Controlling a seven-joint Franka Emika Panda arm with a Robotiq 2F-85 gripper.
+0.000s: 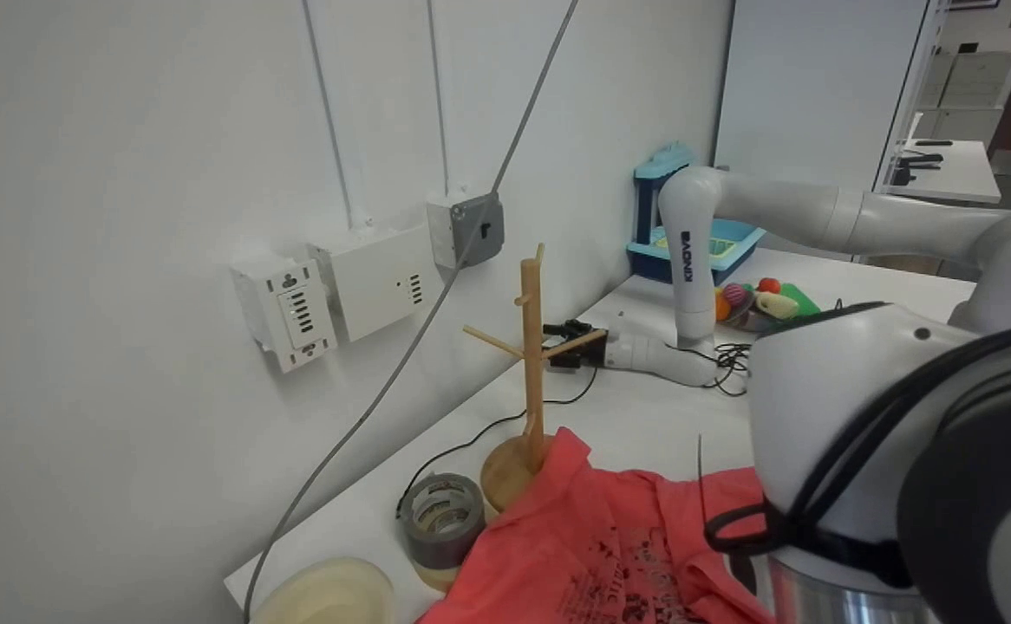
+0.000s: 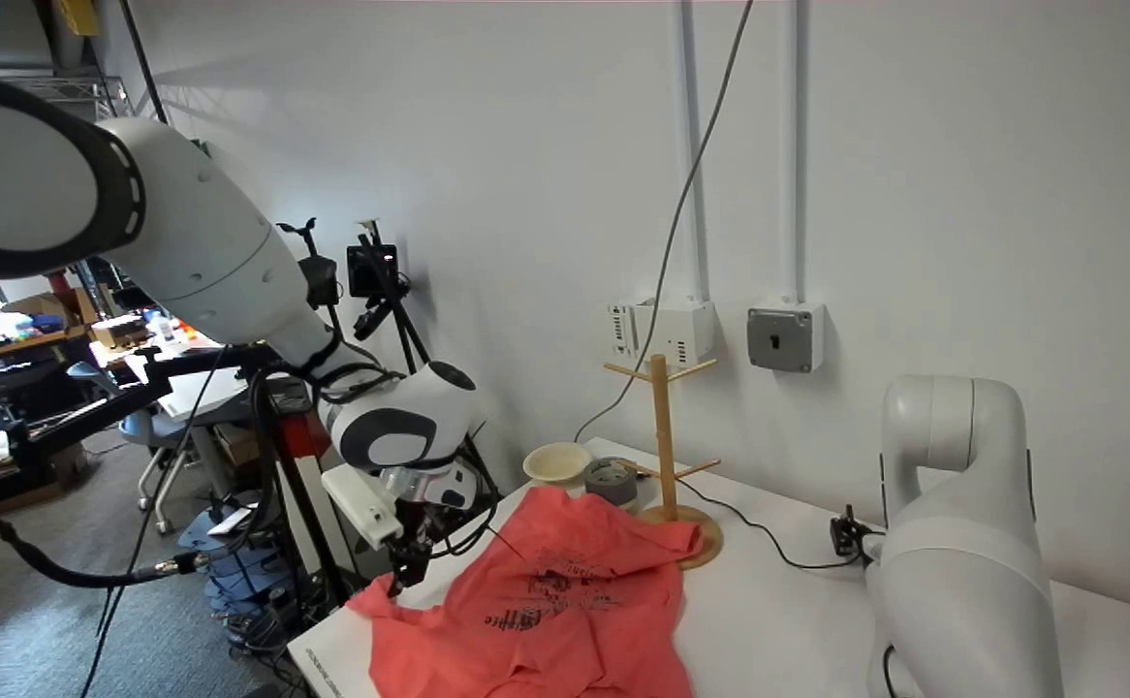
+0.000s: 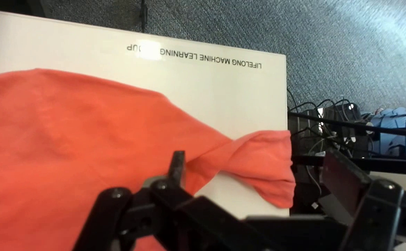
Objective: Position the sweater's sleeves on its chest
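The coral-red sweater (image 2: 487,630) lies spread on the white table and shows in both exterior views (image 1: 514,555). Its chest (image 2: 550,591) bears dark print and faces up. One sleeve (image 2: 373,599) extends toward the table's corner. In the wrist view this sleeve (image 3: 258,164) looks twisted, its cuff at the table edge. The other sleeve (image 2: 667,541) lies toward the wooden stand, partly over its base. My gripper (image 3: 260,170) is open, fingers apart on either side of the near sleeve in the wrist view, apparently holding nothing. An exterior view shows it (image 2: 412,562) by that sleeve.
A wooden peg stand (image 2: 664,436), tape rolls (image 2: 612,479) and a cream bowl (image 2: 557,463) stand by the wall side. Another robot arm (image 1: 696,251) reaches over the table. Cables and a black frame lie beyond the table edge (image 3: 286,94).
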